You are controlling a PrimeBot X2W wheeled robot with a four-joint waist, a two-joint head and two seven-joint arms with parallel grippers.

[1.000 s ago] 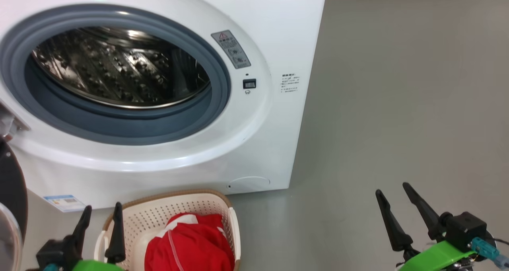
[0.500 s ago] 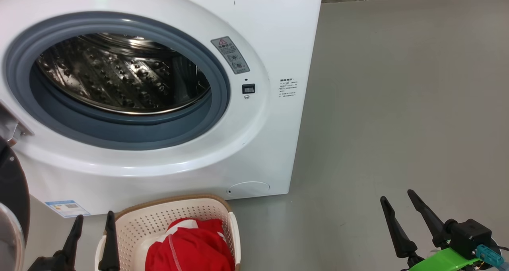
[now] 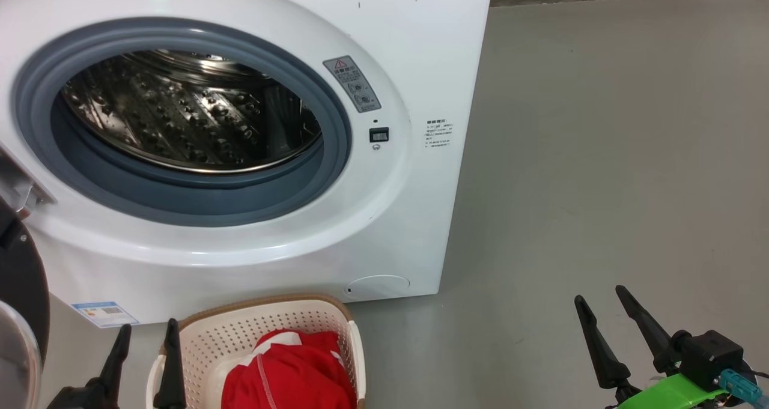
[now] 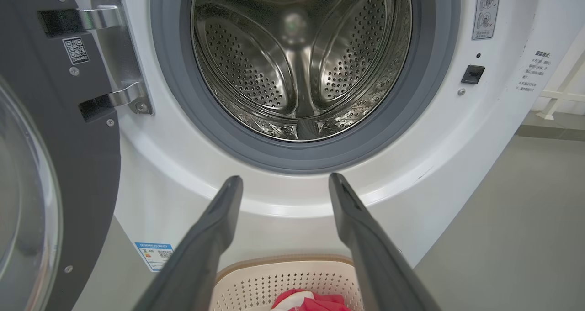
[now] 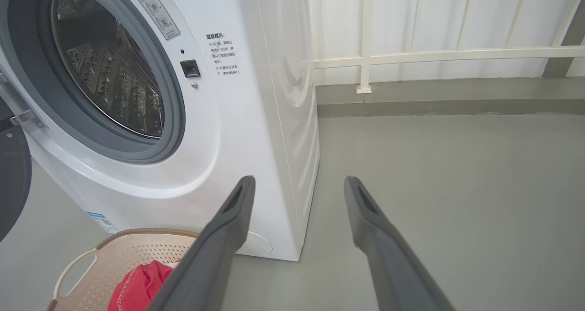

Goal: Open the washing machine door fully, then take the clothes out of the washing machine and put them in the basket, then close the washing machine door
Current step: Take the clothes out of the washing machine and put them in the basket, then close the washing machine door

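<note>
Now the washing machine door (image 3: 21, 289) hangs swung open at the left of the washing machine (image 3: 420, 36), leaving its steel drum (image 3: 180, 115) in plain view. The red clothes (image 3: 288, 373) lie bunched in the basket (image 3: 270, 322) on the floor (image 3: 601, 157) just before the machine. Both grippers are spread wide and hold nothing, the left gripper (image 3: 149, 325) at the basket's left rim and the right gripper (image 3: 599, 294) well apart over the floor.

The drum mouth (image 3: 180, 115) is left unblocked, far left. The left flank is barred by the swung-out washing machine door (image 3: 21, 289); near ground is taken by the basket (image 3: 240, 331). Passage is offered over the floor (image 3: 601, 157), right.
</note>
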